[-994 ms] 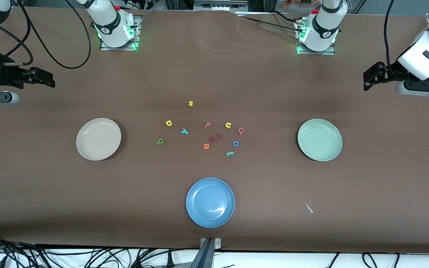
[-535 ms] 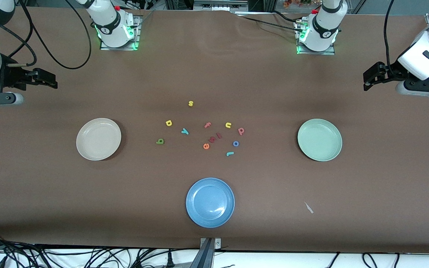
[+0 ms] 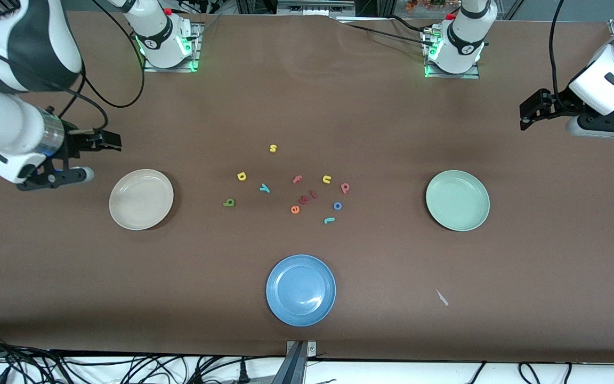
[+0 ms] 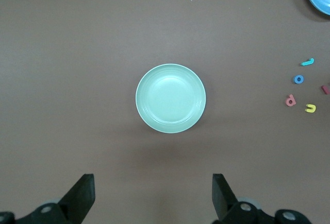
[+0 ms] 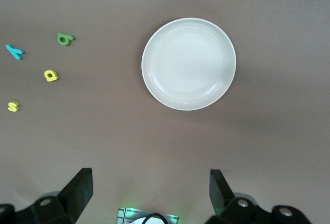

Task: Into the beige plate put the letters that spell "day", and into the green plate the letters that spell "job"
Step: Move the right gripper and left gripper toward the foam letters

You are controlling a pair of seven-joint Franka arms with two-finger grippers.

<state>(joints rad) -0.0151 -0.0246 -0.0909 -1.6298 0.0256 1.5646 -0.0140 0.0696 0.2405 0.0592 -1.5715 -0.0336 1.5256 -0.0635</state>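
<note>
Beige plate (image 3: pixel 141 199), green plate (image 3: pixel 457 200), blue plate (image 3: pixel 300 289): nothing inside. Right tool (image 3: pixel 111 141) released, at beige plate's 11 o'clock; left tool (image 3: pixel 526 113) released, at green plate's 1 o'clock.

Foam letters (image 3: pixel 296 186) scattered mid-table between beige plate (image 3: pixel 141 199) and green plate (image 3: pixel 457 200), both bare.
</note>
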